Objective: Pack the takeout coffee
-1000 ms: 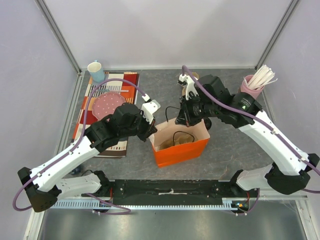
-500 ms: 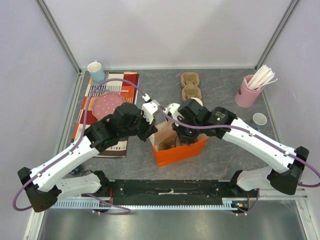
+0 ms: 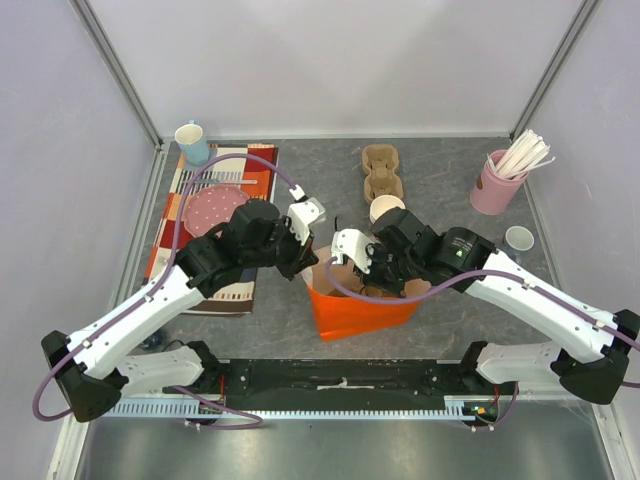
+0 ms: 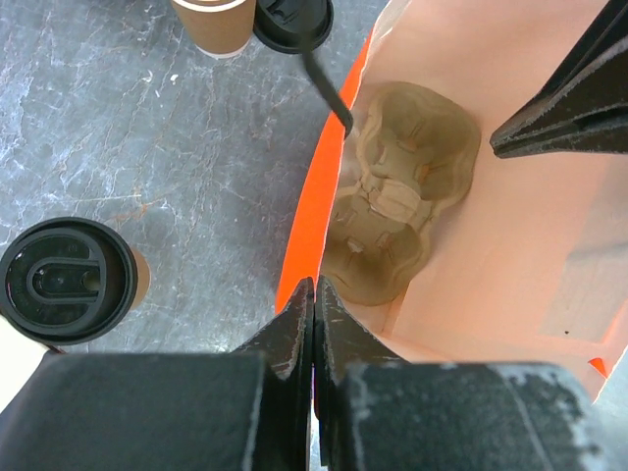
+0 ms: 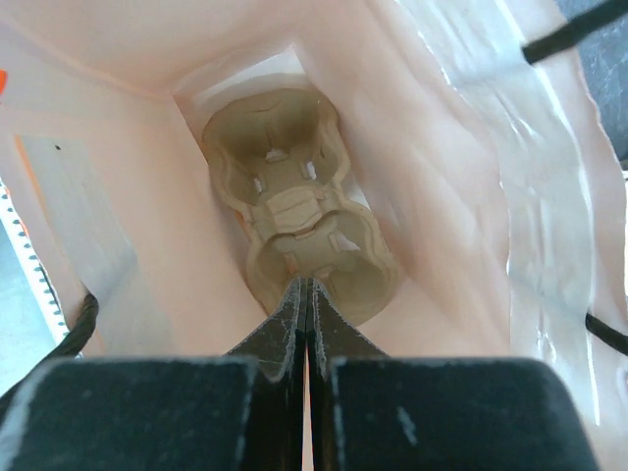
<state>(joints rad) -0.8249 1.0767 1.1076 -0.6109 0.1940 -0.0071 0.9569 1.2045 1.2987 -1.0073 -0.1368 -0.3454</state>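
From above, the takeout coffee cannot be seen, because the left arm [image 3: 160,300] covers that spot. Only the left wrist view shows it. The takeout coffee [image 4: 67,280] stands on the gray table [image 3: 450,150], outside the orange bag [image 3: 365,315]. It is to the left of the left claw [image 4: 314,294] and near it, with its black lid on. The claw's dark body cuts off the cup's lower edge. At the top of that view, far ahead of the claw, a round black thing sits by a brown cup. It is cut off, and I cannot tell what it is. From above, the tips of the right claw are hidden down in the bag.

One second ago the right arm [image 3: 520,290] was raised high, with its claw above the bag. Half a second ago it was over the bag. Now it bends lower and closer to the front, with its claw inside the bag. The bag now leans and looks squashed at the bottom. The left arm has hardly moved.

The left arm reaches in from the left, and its claw is pressed together on the bag's left rim, pinching it. The right claw [image 5: 306,294] points down into the bag, pressed together with nothing in it. A brown cup holder [image 5: 294,196] lies on the bag's floor just ahead of its tips.
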